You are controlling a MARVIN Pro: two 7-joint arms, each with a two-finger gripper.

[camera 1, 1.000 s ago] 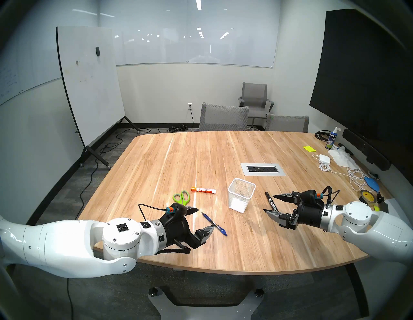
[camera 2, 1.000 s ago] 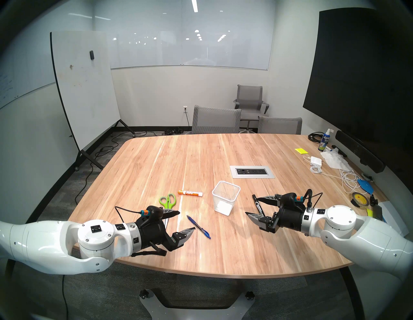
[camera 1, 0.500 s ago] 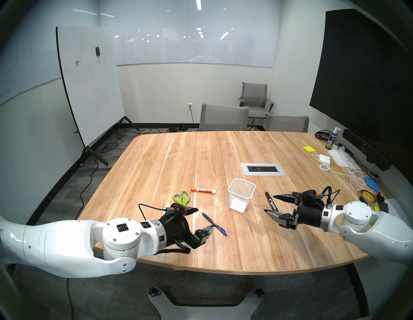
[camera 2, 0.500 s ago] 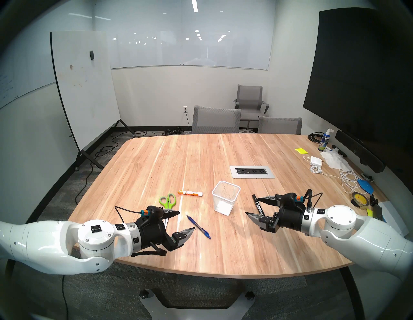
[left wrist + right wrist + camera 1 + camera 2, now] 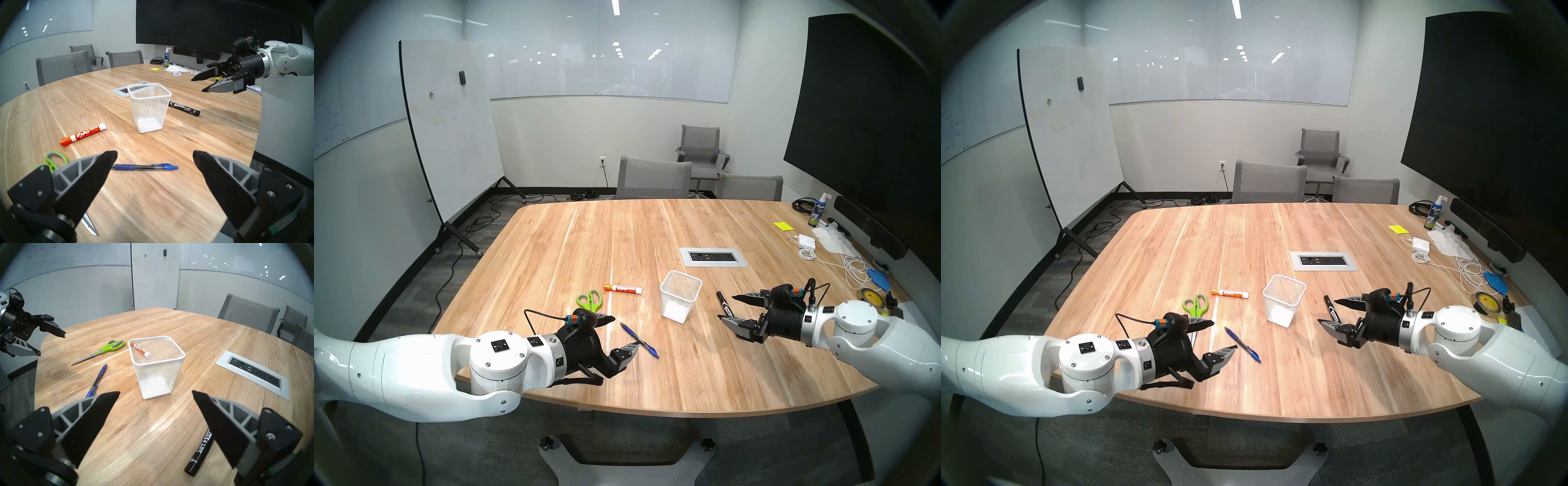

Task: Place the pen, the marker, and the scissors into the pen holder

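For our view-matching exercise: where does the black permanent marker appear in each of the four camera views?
Head stereo left: black permanent marker, right of centre, right of the white mesh pen holder.
Head stereo right, right of centre, right of the holder.
Left wrist, centre, partly behind the holder.
Right wrist, bottom right, by the right finger.
Shared landmark: the holder.

The pen holder [image 5: 149, 108] is white wire mesh on a light wood-grain table [image 5: 169, 195]. Near the pen holder lie a blue pen [image 5: 144, 167], lime-green-handled scissors [image 5: 108, 348], an orange-and-white marker [image 5: 83, 134] and a black marker [image 5: 184, 108] with white lettering.
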